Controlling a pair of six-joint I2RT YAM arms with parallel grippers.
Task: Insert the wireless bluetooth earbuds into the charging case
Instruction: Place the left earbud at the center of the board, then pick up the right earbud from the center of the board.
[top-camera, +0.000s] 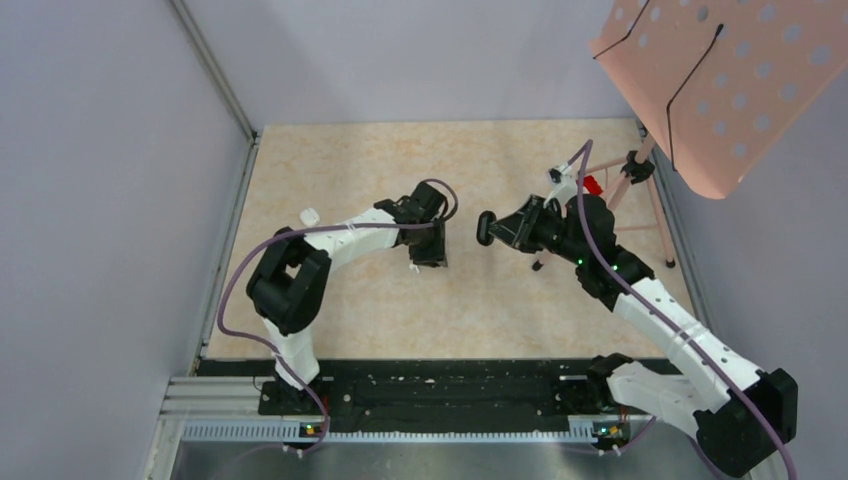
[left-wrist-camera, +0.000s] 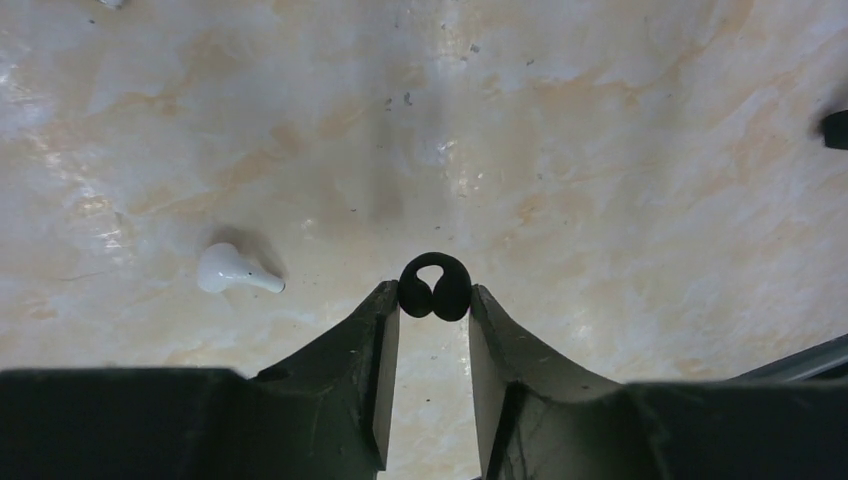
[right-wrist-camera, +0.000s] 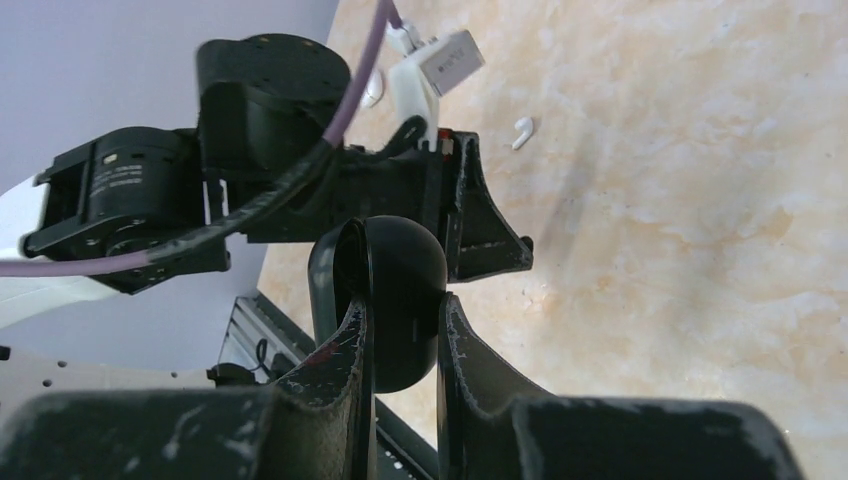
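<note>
Tabletop (top-camera: 350, 160) is pale with a marbled pattern, and the two arms reach toward each other near its middle. The left gripper (left-wrist-camera: 433, 302) points down at the surface, its fingertips closed on a black rounded earbud (left-wrist-camera: 451, 296), a small curled shape pinched right at the tips. Whether that bud touches the table I cannot tell. A white stemmed earbud (left-wrist-camera: 235, 270) lies flat on the table near that gripper but apart from it, stem pointing toward the fingers. The right gripper (right-wrist-camera: 400, 312) is clamped on the charging case (right-wrist-camera: 400, 255), black and rounded, held off the table with its lid seemingly swung open. From above, the case sits close to the left gripper with a gap between them. A pink perforated panel (top-camera: 740, 80) leans over the table's far right corner
</note>
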